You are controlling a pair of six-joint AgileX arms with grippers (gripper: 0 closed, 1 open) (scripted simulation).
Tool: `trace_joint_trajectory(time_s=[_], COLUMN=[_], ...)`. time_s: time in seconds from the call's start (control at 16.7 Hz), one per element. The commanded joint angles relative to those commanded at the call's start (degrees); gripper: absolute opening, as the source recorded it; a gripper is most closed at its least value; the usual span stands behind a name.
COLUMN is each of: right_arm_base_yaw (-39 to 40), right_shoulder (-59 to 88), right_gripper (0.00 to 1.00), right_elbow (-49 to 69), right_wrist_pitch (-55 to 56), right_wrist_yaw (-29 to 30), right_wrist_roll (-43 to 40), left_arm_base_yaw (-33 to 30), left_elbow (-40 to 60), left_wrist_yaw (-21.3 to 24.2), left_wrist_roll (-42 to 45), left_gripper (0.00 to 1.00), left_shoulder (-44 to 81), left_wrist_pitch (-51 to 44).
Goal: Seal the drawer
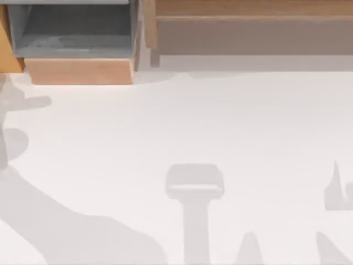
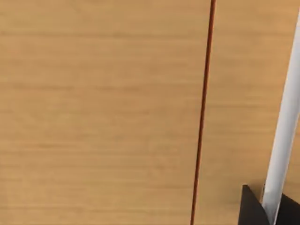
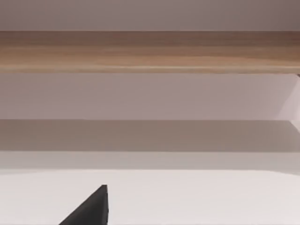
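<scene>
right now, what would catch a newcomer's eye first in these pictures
First, the drawer at the table's far left in the top view, pulled open so its grey inside shows behind the light wooden front board. Next, the long wooden unit across the far right. The white table carries only arm shadows.

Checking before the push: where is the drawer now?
In the top view the drawer sits pulled out at the table's far left, its wooden front board facing the arms, just left of the long wooden unit.
</scene>
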Motion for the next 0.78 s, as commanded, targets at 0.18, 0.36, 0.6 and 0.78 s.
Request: trace_joint_trajectory(time_s=[0.18, 0.36, 0.6, 0.78], right_arm_base_yaw=[0.0, 0.0, 0.0, 0.0], right_shoulder=[0.0, 0.0, 0.0, 0.0], right_gripper=[1.00, 1.00, 1.00, 1.00], right_elbow=[0.0, 0.0, 0.0, 0.0], right_wrist_pitch=[0.0, 0.0, 0.0, 0.0], right_wrist_yaw=[0.0, 0.0, 0.0, 0.0], right_wrist_roll=[0.0, 0.0, 0.0, 0.0], left_arm_base_yaw=[-0.1, -0.1, -0.1, -0.1], left_elbow=[0.2, 0.2, 0.2, 0.2], left_wrist_yaw=[-0.1, -0.1, -0.1, -0.1], left_wrist_roll=[-0.1, -0.1, -0.1, -0.1], left_gripper=[0.00, 0.15, 0.45, 0.68], left_shoulder=[0.1, 0.1, 0.1, 0.1], left_wrist_pitch=[-0.2, -0.2, -0.2, -0.2])
